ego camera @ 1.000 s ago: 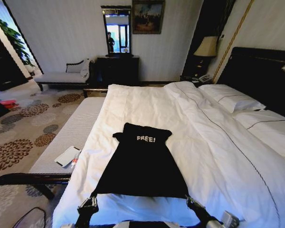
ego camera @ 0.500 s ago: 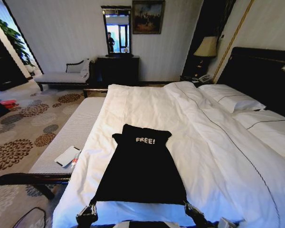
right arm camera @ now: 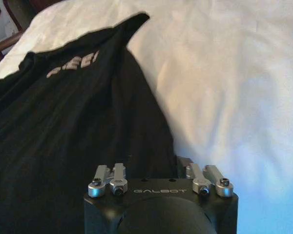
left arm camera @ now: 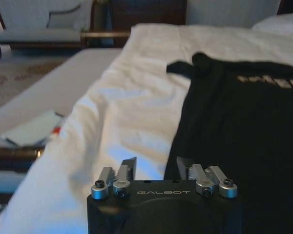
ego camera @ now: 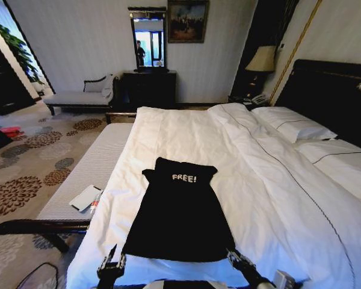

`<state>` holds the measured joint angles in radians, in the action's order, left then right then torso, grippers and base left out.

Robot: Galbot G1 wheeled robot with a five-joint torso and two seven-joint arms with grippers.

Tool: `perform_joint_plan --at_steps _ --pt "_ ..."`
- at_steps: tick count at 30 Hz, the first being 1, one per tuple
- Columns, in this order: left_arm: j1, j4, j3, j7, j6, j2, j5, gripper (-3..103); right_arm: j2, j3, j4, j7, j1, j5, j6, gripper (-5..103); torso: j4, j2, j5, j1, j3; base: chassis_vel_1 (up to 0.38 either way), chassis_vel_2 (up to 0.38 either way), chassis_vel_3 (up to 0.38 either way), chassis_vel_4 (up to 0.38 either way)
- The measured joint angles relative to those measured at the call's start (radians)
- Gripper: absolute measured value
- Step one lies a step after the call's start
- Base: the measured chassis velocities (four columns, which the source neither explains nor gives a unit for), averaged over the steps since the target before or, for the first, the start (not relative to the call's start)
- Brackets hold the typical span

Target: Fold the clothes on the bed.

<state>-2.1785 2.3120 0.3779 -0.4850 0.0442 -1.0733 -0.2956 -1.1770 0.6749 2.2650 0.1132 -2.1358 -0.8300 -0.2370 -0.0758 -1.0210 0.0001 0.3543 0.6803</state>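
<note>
The black garment (ego camera: pixel 179 214) lies flat on the white duvet (ego camera: pixel 271 198), lettering at its far end. The left gripper (ego camera: pixel 111 264) and right gripper (ego camera: pixel 239 260) sit at its near corners, fingers parted and apparently empty, having just let go of that hem.

L hand (left arm camera: pixel 156 168) open w/ fingers apart, at black clothes (left arm camera: pixel 239 126) edge, on white bed (left arm camera: pixel 127 112)

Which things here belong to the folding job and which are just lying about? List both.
Job:
- clothes, black, flat on the duvet
- bed
- left gripper, open at the near left corner
- right gripper, open at the near right corner

Lying about:
- bench beside the bed
- white pad on the bench
- lamp
- mirror
</note>
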Motion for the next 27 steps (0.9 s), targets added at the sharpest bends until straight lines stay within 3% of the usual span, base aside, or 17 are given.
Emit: perform_joint_plan --at_steps 1,3,4,5,6,8,11,14,20,27 --pt "0.01 0.009 0.002 -0.003 0.0 -0.004 0.003 55 0.025 0.017 0.0 0.0 0.021 -0.018 -0.001 56 0.0 0.0 0.0 0.0 0.0 0.0 0.0 0.0 0.0" --pt "0.017 0.015 0.004 -0.005 0.0 -0.007 0.003 60 0.04 0.027 0.0 0.002 0.035 -0.03 -0.002 56 0.0002 0.0 0.0 0.0 0.0 0.0 0.0 0.0 0.0" --pt "0.043 0.027 0.009 -0.012 -0.008 -0.017 0.005 66 0.079 0.046 0.001 0.014 0.077 -0.07 -0.014 67 0.0004 0.0 0.0001 0.0 0.0 0.0 0.0 0.0 0.0" --pt "0.06 0.029 0.012 -0.015 -0.013 -0.023 0.007 71 0.1 0.055 0.001 0.023 0.105 -0.092 -0.023 67 0.0005 0.0 0.0002 0.0 0.0 0.0 0.0 0.0 0.0" --pt "0.082 0.03 0.017 -0.02 -0.026 -0.029 0.008 71 0.128 0.063 -0.002 0.034 0.145 -0.122 -0.036 73 0.0005 0.0 0.0001 0.0 0.0 0.0 0.0 0.0 0.0" --pt "0.133 0.025 0.026 -0.027 -0.067 -0.033 -0.008 82 0.178 0.067 -0.024 0.052 0.222 -0.17 -0.054 83 0.0005 0.0 0.0003 0.0 0.0 0.0 0.0 0.0 0.0" --pt "0.181 0.009 0.028 -0.03 -0.098 -0.033 -0.032 87 0.226 0.058 -0.062 0.062 0.31 -0.208 -0.064 89 0.0005 0.0 0.0 0.0 0.0 0.0 0.0 0.0 0.0" --pt "0.227 -0.009 0.028 -0.029 -0.118 -0.032 -0.048 99 0.29 0.024 -0.129 0.064 0.431 -0.227 -0.069 97 0.0001 0.0 0.0001 0.0 0.0 0.0 0.0 0.0 0.0" --pt "0.22 -0.027 0.026 0.01 -0.102 -0.045 -0.029 100 0.392 -0.103 -0.26 0.072 0.666 -0.269 -0.079 100 0.0007 0.0 0.0 0.0 0.0 0.0 0.0 0.0 0.0" --pt "0.214 -0.03 0.024 0.016 -0.096 -0.054 -0.02 100 0.44 -0.301 -0.425 0.084 0.934 -0.271 -0.085 100 0.0005 0.0 0.0001 0.0 0.0 0.0 0.0 0.0 0.0"
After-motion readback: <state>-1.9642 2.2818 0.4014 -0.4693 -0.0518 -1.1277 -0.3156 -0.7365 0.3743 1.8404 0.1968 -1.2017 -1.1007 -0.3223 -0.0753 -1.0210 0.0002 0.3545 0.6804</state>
